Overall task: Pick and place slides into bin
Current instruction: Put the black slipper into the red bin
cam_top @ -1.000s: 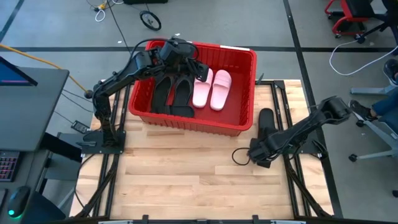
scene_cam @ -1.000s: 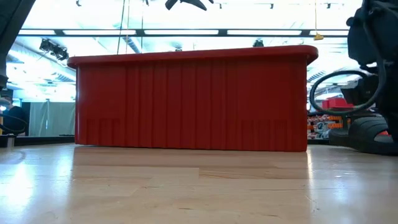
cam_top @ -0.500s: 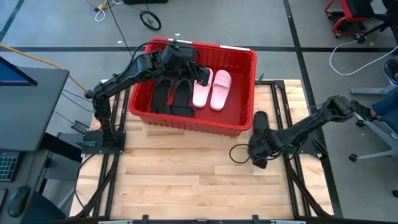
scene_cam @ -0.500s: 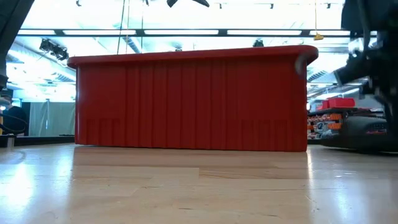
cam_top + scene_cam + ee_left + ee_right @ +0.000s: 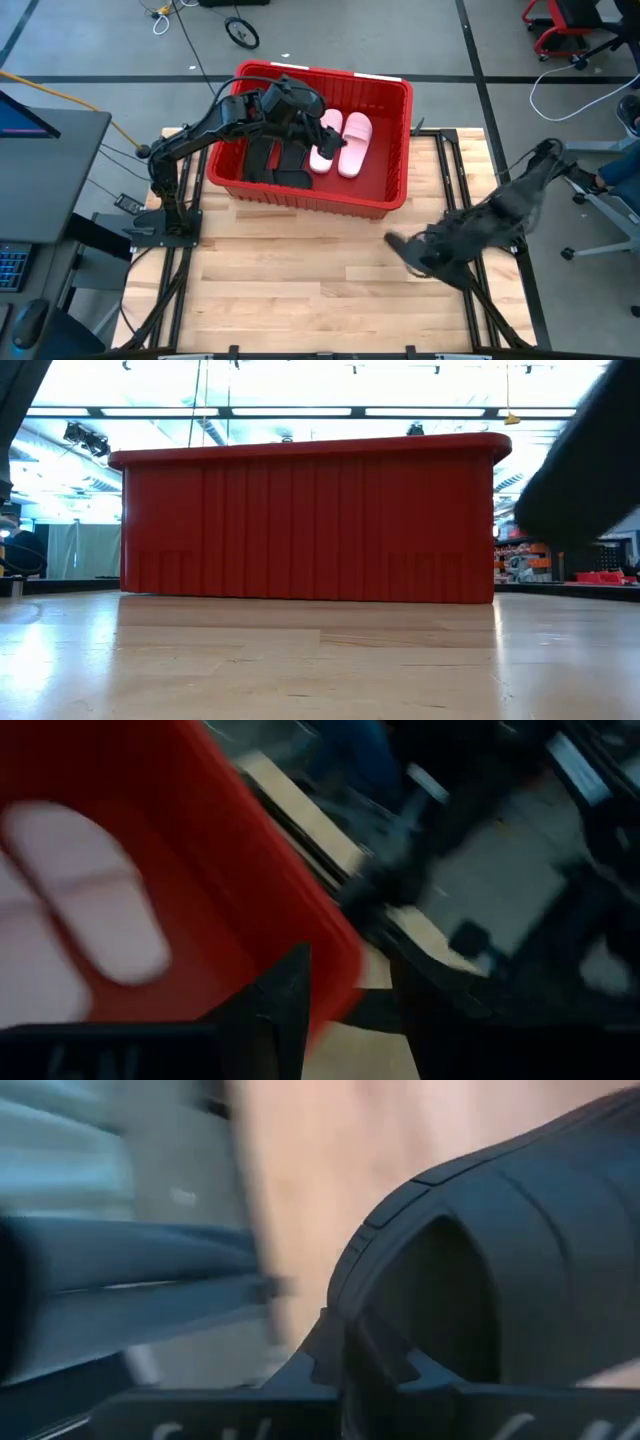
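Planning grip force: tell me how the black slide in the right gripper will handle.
Probably light: the right gripper holds the black slide off the table. Likely springy, not floppy: its arched strap keeps shape. Left gripper hovers over the bin.

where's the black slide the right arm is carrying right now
In the high view, the black slide is in the right gripper over the wooden table, off the red bin's front-right corner, outside it.

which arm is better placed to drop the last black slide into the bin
Right. Its hand grips the black slide above the table, near the red bin. The left hand is over the bin, beside the pink slides.
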Motion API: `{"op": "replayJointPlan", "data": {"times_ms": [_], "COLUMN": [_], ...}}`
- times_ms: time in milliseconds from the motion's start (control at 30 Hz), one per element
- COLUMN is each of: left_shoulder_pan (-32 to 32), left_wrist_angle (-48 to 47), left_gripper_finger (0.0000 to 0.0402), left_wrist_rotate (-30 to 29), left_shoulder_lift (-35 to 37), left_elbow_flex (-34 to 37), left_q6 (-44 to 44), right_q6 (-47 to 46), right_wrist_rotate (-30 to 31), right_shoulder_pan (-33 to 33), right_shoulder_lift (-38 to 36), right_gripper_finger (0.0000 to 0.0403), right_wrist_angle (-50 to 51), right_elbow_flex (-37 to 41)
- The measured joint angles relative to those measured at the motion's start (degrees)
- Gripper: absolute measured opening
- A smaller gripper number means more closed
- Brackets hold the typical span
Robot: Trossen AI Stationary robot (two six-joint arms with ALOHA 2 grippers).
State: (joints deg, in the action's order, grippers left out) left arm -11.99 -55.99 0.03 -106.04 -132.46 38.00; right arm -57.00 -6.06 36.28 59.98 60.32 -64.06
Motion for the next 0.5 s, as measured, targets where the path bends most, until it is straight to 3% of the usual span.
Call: {"op": "replayJointPlan", "data": {"times_ms": [100, 200, 367, 500], "left_shoulder_pan": [0.64, 2.43, 6.89, 10.73], "left_wrist_angle": [0.01, -0.02, 0.04, 2.04], "left_gripper_finger": [0.0146, 0.0142, 0.0132, 0.0124], "left_wrist_rotate": [5.83, 6.21, 6.21, 6.17], "left_shoulder_lift": [0.00, 0.00, 0.00, 0.00], "left_elbow_flex": [0.00, 0.00, 0.00, 0.00], "left_q6": [1.23, -0.24, -11.43, -21.32], "right_q6": [-0.70, 4.13, 16.16, 24.94], "right_wrist_rotate": [2.15, 10.14, 24.15, 25.81], "right_shoulder_pan": [4.03, 7.34, 10.21, 9.63], "right_shoulder_lift": [-0.34, -0.17, 0.68, 1.59], "right_gripper_finger": [0.0009, 0.0009, 0.0008, 0.0007], "right_wrist_angle": [-1.67, -4.44, -5.53, -4.97], "right_elbow_flex": [-7.39, -13.67, -20.69, -21.78]}}
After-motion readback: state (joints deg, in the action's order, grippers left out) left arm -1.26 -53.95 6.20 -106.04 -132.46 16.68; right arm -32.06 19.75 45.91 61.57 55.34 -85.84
